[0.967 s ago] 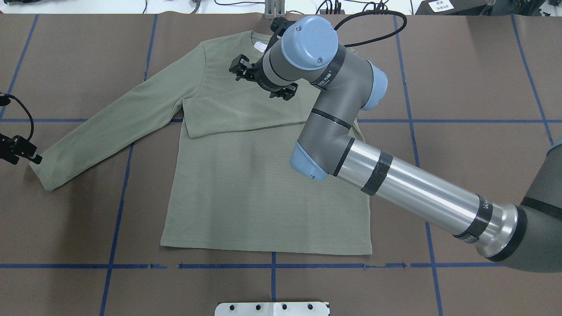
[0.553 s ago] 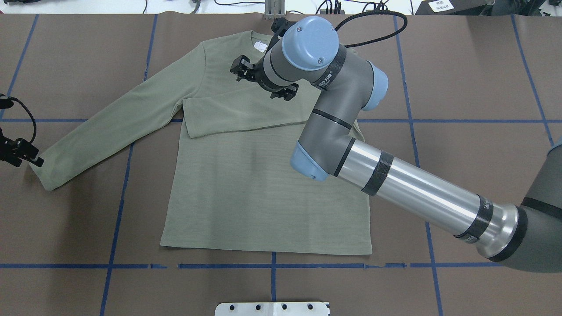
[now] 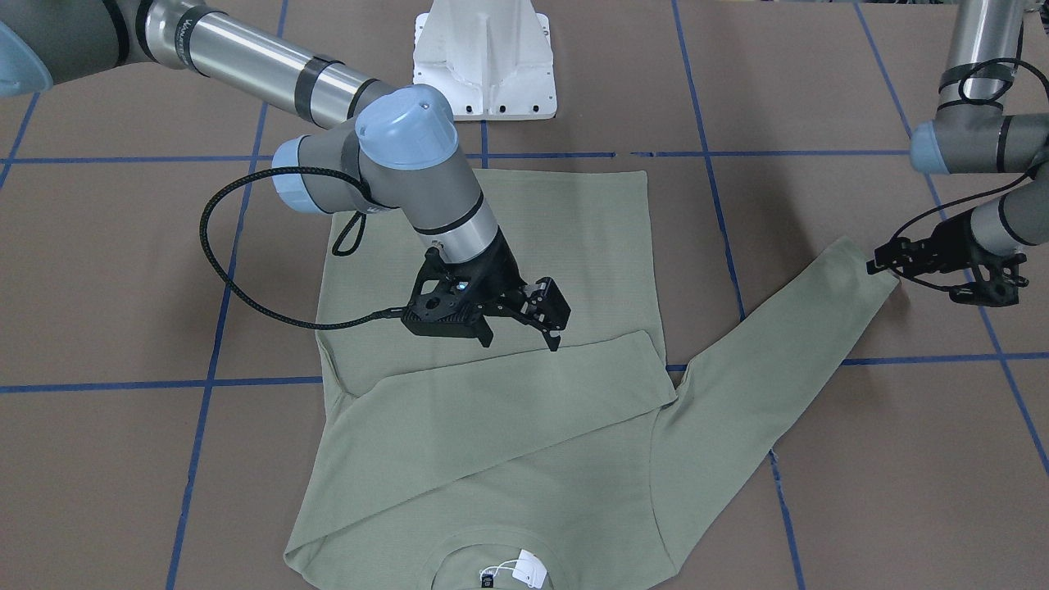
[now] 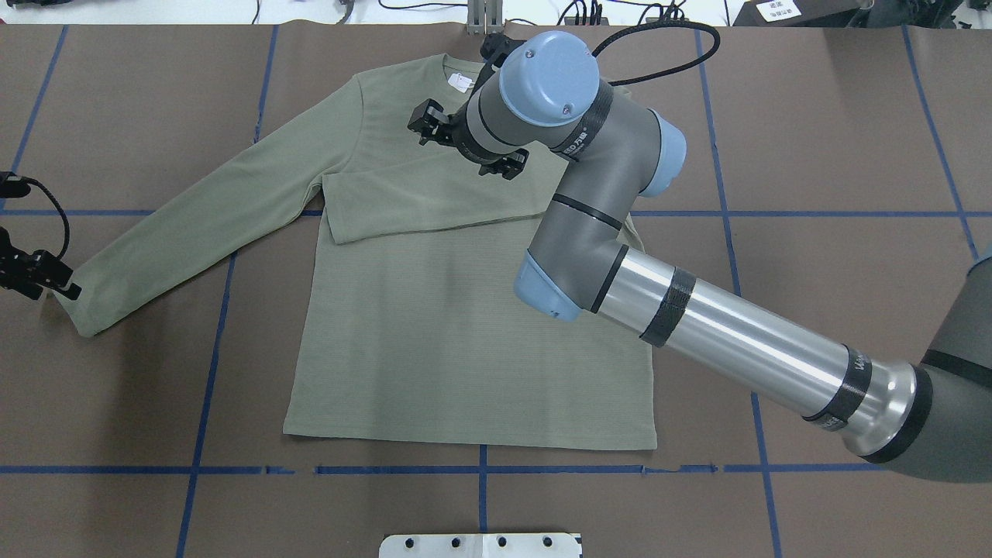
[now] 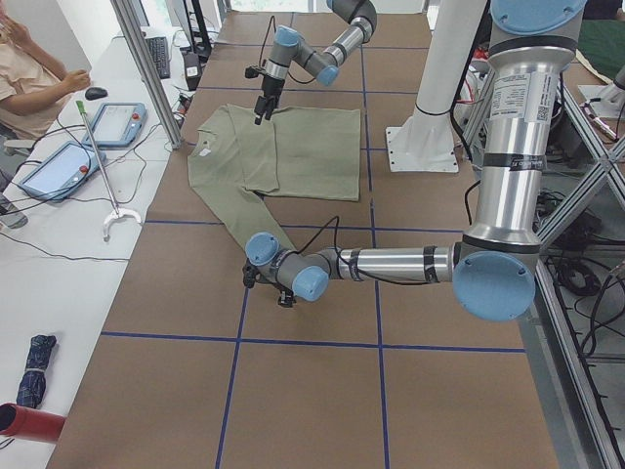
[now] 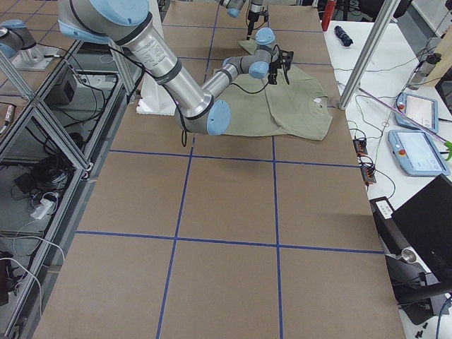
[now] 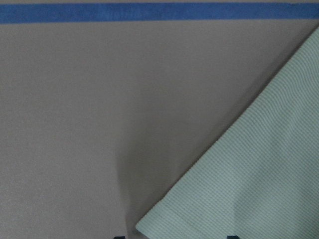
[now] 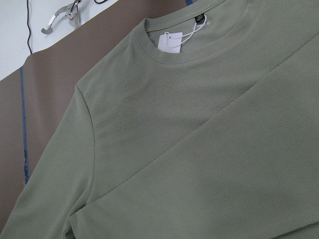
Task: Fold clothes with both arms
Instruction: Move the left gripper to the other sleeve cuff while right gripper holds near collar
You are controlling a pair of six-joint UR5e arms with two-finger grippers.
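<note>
The sage-green shirt [image 4: 434, 325] lies flat on the brown table, its collar with the white hang tag [image 4: 461, 80] at the far side. One sleeve is folded across the chest [image 3: 508, 393]. The other sleeve stretches out to the robot's left, ending in a cuff [image 4: 81, 302]. My left gripper [image 4: 58, 285] is open and low at that cuff; in the left wrist view the cuff corner [image 7: 164, 219] lies between the two fingertips. My right gripper [image 3: 520, 332] is open and empty, well above the folded sleeve at the chest. The right wrist view shows the collar and tag [image 8: 171, 41].
The white pedestal base [image 3: 483, 57] stands at the robot's side of the table. Blue tape lines [image 4: 480, 470] cross the brown surface. A black cable [image 3: 221, 279] loops from the right wrist over the shirt's edge. An operator [image 5: 29, 68] and tablets sit beyond the far edge.
My left gripper has moved a little closer to the sleeve cuff. My right gripper has stayed still above the chest. The shirt has not moved.
</note>
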